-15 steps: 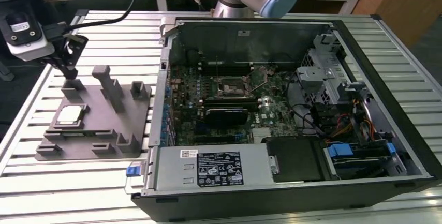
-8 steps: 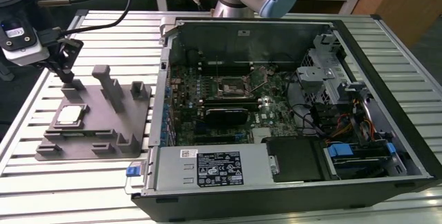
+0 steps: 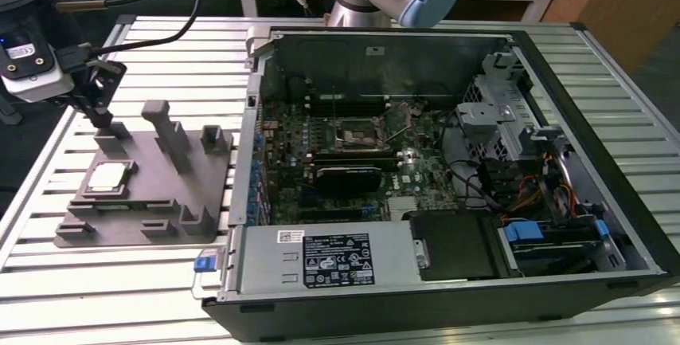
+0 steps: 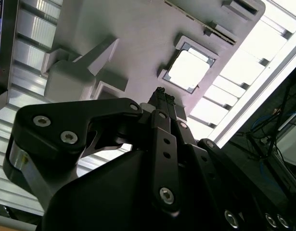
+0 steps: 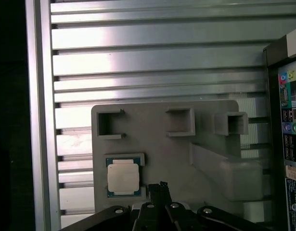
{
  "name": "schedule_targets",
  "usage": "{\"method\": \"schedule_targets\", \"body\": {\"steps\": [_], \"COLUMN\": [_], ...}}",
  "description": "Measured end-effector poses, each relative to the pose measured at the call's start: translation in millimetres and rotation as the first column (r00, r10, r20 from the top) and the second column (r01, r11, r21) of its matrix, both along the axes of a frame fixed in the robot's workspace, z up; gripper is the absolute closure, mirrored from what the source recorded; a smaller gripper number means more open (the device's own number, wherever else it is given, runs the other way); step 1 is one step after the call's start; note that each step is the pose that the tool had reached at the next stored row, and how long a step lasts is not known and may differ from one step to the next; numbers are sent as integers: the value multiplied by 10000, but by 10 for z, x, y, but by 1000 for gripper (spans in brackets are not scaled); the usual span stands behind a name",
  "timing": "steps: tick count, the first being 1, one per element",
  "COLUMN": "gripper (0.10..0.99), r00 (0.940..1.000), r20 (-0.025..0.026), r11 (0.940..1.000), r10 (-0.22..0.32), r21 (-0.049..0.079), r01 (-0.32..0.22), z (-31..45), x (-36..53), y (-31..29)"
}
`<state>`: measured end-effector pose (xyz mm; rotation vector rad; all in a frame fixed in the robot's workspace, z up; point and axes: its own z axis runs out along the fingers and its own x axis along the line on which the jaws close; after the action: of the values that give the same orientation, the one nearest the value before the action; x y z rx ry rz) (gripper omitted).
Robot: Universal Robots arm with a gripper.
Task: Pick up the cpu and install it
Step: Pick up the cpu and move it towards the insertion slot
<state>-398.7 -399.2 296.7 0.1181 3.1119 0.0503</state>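
The cpu [image 3: 108, 178] is a flat square chip with a silver-white top, lying in a recess of the grey tray [image 3: 149, 201] at the exterior view's left. My gripper [image 3: 101, 118] hangs above the far end of that tray, a short way beyond the cpu and apart from it. In both wrist views the black fingers [image 4: 161, 98] are pressed together with nothing between them, and the gripper [image 5: 160, 186] is shut above the tray. The second wrist view shows the cpu [image 4: 191, 71] seated in the tray [image 4: 138, 29]. The motherboard's black socket frame [image 3: 356, 131] lies inside the open computer case.
The open computer case [image 3: 447, 186] takes up the middle and the exterior view's right of the slatted aluminium table [image 3: 107, 297]. Upright grey blocks [image 3: 159, 122] rise from the tray close to the gripper. Cables run from the arm's wrist unit [image 3: 32, 58].
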Motion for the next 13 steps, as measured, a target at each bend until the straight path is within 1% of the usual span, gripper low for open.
{"method": "schedule_targets", "body": {"steps": [7, 13], "gripper": [980, 980], "r00": [10000, 10000], "r20": [0, -1], "r11": [10000, 10000], "r10": [0, 0], "r21": [1, 1], "r01": [0, 0], "z": [-6, -31], "x": [-13, -42], "y": [0, -3]}}
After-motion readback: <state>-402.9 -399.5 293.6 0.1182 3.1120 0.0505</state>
